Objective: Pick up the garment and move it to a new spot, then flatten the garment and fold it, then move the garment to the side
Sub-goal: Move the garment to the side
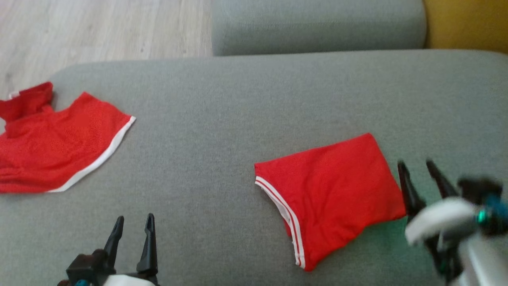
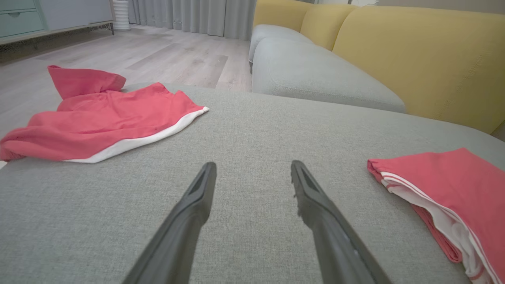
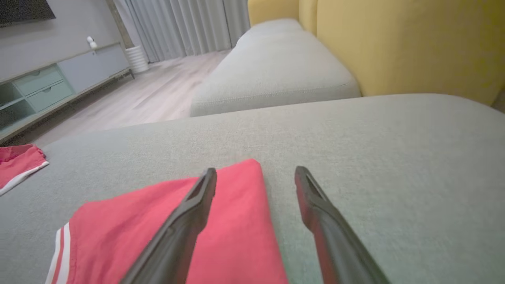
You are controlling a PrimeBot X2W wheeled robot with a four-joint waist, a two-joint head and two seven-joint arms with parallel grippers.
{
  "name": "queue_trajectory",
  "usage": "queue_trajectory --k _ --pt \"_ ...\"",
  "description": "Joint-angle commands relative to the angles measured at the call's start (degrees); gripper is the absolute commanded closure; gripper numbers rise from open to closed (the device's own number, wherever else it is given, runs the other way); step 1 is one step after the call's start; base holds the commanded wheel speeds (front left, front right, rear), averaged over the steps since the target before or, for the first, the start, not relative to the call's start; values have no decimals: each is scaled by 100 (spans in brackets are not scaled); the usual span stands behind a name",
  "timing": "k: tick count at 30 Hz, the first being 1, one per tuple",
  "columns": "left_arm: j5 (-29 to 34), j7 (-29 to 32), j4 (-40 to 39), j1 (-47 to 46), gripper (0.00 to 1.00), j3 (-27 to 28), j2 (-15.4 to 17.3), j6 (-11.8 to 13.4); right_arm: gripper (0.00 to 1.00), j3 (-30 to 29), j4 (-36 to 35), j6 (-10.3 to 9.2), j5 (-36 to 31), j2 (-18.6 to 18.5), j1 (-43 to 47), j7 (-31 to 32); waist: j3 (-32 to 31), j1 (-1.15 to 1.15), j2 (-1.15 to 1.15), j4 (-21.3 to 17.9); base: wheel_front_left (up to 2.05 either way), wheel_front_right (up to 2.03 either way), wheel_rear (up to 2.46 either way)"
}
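Left hand [image 1: 134, 217] at near left, fingers apart, empty, over bare grey seat [image 1: 222, 131]. Right hand [image 1: 415, 163] at near right, blurred in head view, fingers likewise apart, gripping nothing. In right wrist view, one finger over right edge of garment [image 1: 333, 190], other over bare seat just beside it; contact impossible to tell. Garment folded, red with white stripes along one hem, flat on seat, right of centre. Farther left, at seat's far-left corner, second garment [image 1: 59, 147], red with white band, loosely spread, part rumpled, well apart from first. Beyond: another grey seat [image 1: 317, 24], pale wood floor [image 1: 99, 31], yellow backrest [image 1: 464, 24].
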Motion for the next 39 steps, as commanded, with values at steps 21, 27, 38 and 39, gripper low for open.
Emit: queue_trajectory --k 21,27,38,39 --pt "-124 -71 -268 -789 0 -91 -27 110 100 -25 980 -4 707 -399 -1981 2650 906 0 0 199 0 0 0" --pt "-43 -71 -437 -1080 0 -167 -27 59 100 -792 1338 -4 28 -807 -2816 2025 1406 0 0 -331 0 0 0" --pt "429 -71 -546 -1552 0 -230 -27 -247 100 -2800 2423 -4 -1710 -1859 -4213 758 2392 0 0 -598 0 0 0" --pt "450 -71 -546 -1549 0 -239 -27 -262 100 -2960 2543 -4 -1889 -1908 -4297 664 2423 0 0 -567 0 0 0"
